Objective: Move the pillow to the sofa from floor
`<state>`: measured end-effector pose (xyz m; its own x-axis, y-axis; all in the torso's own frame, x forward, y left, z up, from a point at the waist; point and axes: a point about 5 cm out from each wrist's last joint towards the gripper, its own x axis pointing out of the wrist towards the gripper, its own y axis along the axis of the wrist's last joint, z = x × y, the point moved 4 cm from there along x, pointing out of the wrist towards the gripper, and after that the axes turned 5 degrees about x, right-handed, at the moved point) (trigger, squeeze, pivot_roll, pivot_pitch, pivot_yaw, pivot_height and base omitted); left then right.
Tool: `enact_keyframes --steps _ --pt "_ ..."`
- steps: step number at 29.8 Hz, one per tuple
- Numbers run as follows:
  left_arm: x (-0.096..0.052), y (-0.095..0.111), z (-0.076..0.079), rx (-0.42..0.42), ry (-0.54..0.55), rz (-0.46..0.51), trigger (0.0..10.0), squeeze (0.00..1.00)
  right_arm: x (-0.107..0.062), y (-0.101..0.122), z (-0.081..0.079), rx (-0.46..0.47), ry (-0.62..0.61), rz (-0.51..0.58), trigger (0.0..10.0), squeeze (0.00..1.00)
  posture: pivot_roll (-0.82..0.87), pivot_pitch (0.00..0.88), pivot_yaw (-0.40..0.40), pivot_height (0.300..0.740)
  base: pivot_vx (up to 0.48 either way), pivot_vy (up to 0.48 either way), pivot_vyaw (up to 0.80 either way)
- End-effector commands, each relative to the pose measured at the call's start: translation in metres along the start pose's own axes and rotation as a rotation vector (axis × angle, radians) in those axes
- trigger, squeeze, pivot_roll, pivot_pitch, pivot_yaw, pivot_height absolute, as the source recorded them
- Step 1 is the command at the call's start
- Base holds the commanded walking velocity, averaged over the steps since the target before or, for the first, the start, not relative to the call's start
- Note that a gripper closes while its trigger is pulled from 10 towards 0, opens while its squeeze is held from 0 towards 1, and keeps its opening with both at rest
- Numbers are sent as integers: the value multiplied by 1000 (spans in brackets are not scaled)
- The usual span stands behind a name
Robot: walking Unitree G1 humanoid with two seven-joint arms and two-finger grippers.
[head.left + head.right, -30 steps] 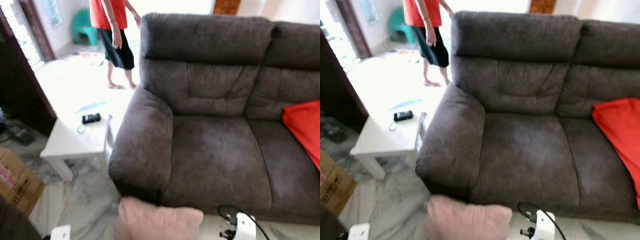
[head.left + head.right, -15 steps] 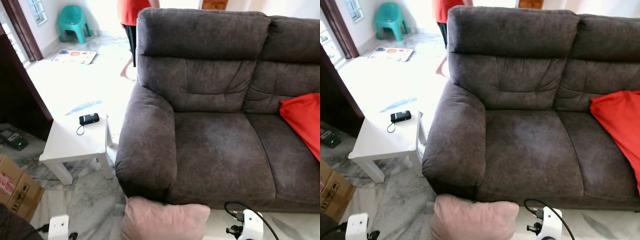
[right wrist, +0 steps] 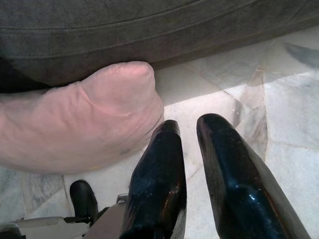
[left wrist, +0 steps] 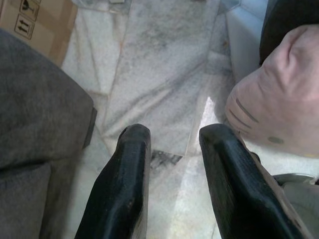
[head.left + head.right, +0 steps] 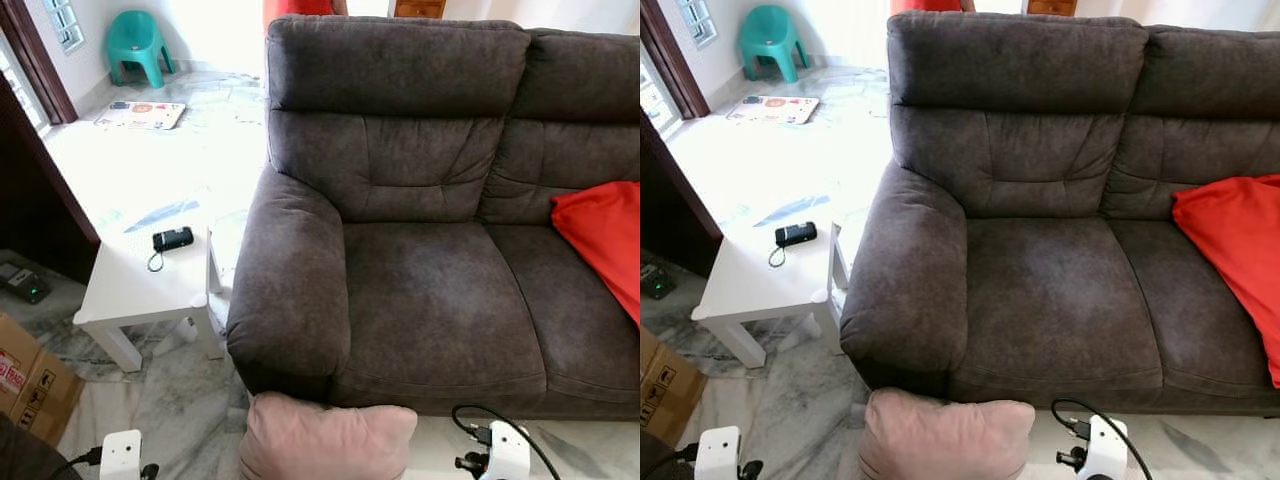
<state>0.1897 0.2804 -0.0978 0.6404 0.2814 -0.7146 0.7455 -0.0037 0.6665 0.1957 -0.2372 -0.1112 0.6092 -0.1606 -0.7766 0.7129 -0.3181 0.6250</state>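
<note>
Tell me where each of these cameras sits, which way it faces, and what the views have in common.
Left eye view: on the head, looking forward and down at the grey sofa, white side table and pink pillow; both white wrists at the bottom edge.
Right eye view: the same scene from slightly further right.
Left wrist view: along the left gripper, open over the marble floor, pillow beside it.
Right wrist view: along the right gripper, one finger near the pillow below the sofa front.
Shared: all four show the pillow.
</note>
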Motion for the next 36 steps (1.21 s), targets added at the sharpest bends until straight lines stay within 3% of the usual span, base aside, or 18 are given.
enact_keyframes --steps 1,36 --pt "-2 -8 -3 -6 3 -23 10000 0 -1 -5 1 15 -7 -11 10000 0 141 35 -10 740 -285 0 0" --pt "-3 -12 -3 9 -4 -32 10000 0 -2 -8 3 22 -20 -14 10000 0 145 42 -6 740 -40 0 0"
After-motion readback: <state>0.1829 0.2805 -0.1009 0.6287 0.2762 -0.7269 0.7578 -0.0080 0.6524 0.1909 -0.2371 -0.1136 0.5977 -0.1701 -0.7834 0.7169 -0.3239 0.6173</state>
